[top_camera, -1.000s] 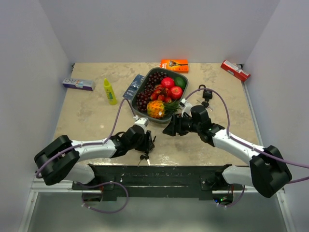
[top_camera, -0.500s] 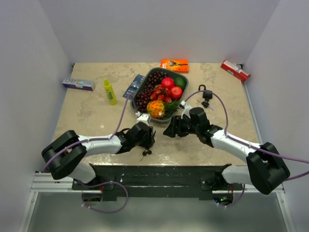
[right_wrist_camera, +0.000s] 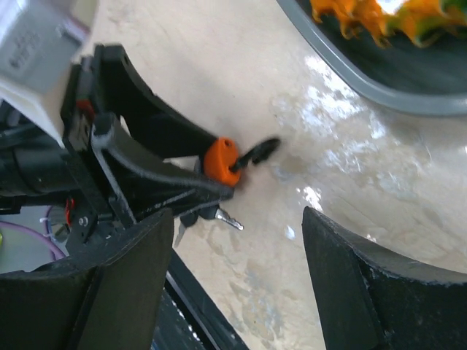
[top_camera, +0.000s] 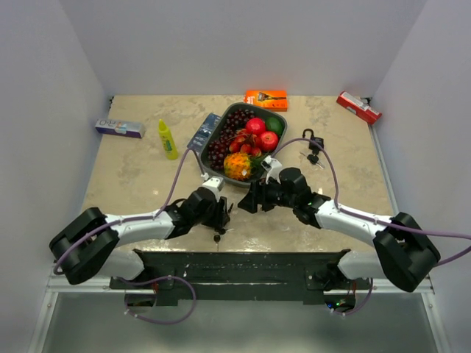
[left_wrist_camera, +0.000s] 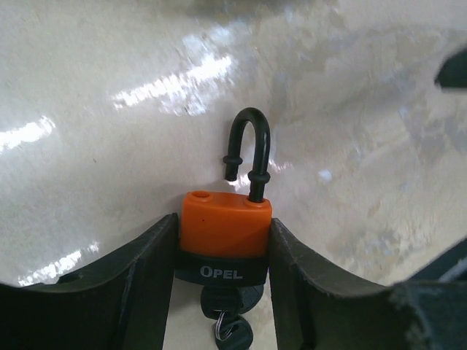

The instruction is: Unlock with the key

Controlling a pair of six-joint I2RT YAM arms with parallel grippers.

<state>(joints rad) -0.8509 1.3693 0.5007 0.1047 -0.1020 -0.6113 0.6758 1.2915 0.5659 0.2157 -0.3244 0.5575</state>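
An orange padlock (left_wrist_camera: 225,226) with a black base sits clamped between my left gripper's (left_wrist_camera: 225,222) fingers. Its black shackle (left_wrist_camera: 248,142) stands raised, the free end out of its hole. A key (left_wrist_camera: 222,295) sticks in the bottom, with a ring and a spare key (left_wrist_camera: 232,332) hanging below. In the top view the left gripper (top_camera: 222,213) holds it just above the table near the front edge, keys (top_camera: 218,235) dangling. My right gripper (top_camera: 247,204) is open just to the right, facing the padlock (right_wrist_camera: 219,160) and the keys (right_wrist_camera: 226,217), touching nothing.
A grey tray (top_camera: 221,125) of fruit stands behind both grippers. A black padlock-like object with keys (top_camera: 313,143) lies at the right. A yellow bottle (top_camera: 168,138), a blue-white box (top_camera: 118,128), an orange box (top_camera: 266,98) and a red box (top_camera: 358,107) line the back. Black rail (top_camera: 228,265) at the near edge.
My right gripper has slid left toward the left gripper and its jaws have widened a little. The left gripper shifted slightly, still holding the padlock.
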